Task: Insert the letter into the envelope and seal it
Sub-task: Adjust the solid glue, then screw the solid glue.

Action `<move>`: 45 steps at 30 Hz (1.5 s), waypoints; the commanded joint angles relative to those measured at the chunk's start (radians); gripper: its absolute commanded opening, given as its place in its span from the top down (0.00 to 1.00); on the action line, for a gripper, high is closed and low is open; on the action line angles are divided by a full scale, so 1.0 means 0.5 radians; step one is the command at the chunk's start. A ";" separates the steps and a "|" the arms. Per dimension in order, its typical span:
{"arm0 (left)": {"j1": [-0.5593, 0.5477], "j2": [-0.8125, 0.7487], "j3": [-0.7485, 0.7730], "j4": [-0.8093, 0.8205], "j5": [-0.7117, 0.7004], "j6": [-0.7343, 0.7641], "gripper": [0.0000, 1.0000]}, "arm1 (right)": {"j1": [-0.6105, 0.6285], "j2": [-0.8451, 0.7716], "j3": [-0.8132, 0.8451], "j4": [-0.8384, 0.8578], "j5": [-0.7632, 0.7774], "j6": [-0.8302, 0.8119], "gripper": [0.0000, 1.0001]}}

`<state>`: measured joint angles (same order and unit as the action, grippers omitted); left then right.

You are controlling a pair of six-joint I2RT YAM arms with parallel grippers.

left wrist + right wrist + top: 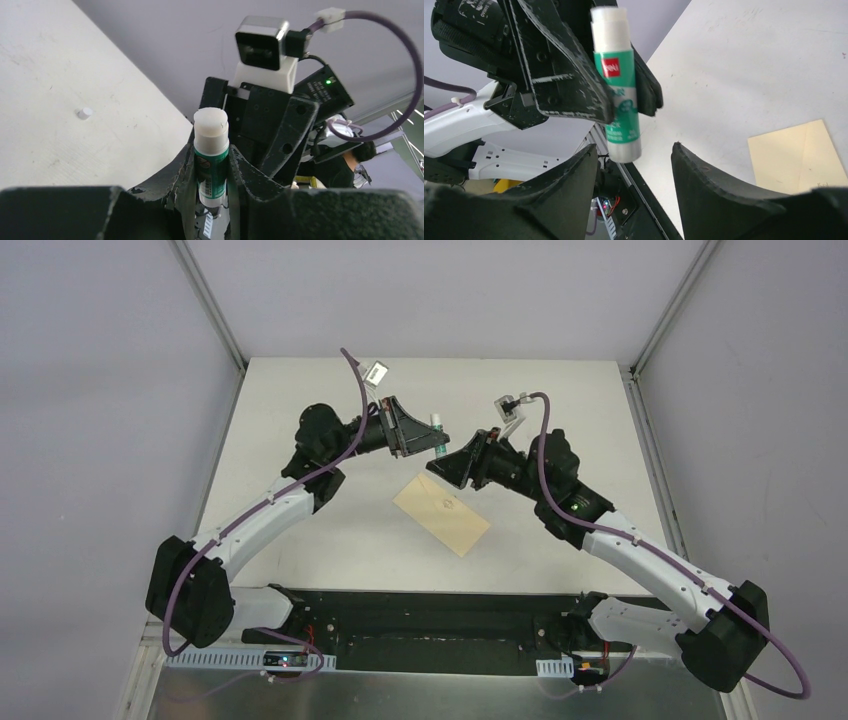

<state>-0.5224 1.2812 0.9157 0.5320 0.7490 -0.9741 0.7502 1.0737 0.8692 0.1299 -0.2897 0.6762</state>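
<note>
The yellow-tan envelope (441, 512) lies flat on the table between the two arms; its corner also shows in the right wrist view (796, 160). The letter is out of view. My left gripper (425, 435) (212, 150) is raised above the table and shut on a white-green glue stick (211, 160), with the white glue end uncapped. My right gripper (445, 462) (634, 147) faces it with its jaws open. The glue stick's (616, 75) blunt lower end hangs just at the gap between the right fingertips, touching neither.
A small white cap (84, 113) lies on the table far behind the left gripper. Both arms meet over the back middle of the table (560, 390). Metal frame posts stand at the far corners.
</note>
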 commanded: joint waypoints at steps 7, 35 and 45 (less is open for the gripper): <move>-0.001 -0.093 0.037 0.400 -0.035 -0.265 1.00 | -0.138 -0.060 -0.039 0.475 -0.454 0.280 0.46; -0.001 -0.115 0.073 0.313 -0.074 -0.247 1.00 | -0.160 -0.037 0.042 0.370 -0.279 0.322 0.90; -0.016 -0.215 0.163 -0.243 -0.258 0.081 1.00 | 0.131 -0.014 0.397 -0.530 0.333 -0.150 0.97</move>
<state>-0.5236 1.2179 0.9386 0.4957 0.6788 -1.0260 0.7753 1.0687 0.9813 0.0315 -0.2565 0.6991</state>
